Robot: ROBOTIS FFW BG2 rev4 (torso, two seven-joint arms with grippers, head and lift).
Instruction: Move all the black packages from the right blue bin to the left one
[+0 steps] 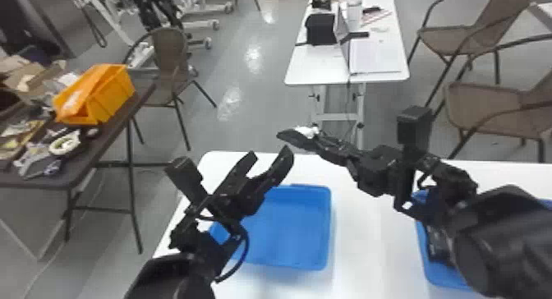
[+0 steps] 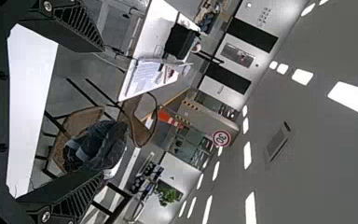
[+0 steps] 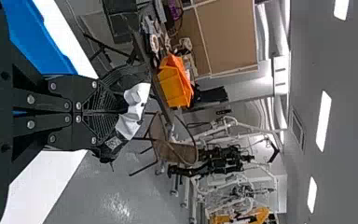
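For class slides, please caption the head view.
Right end effector grips a black package; left end effector is open, empty.

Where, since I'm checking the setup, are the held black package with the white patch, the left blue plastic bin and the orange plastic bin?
Black package [image 3: 133, 108]: right wrist view, on its white patch.
Left blue bin [image 1: 293, 232]: head view, on its bare floor.
Orange bin [image 1: 113, 93]: head view, on its side wall.

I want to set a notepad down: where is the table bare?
The white table is bare between the left blue bin and the right blue bin. It is crowded where the right arm hangs over the right blue bin and the left arm crosses the left blue bin's left side.
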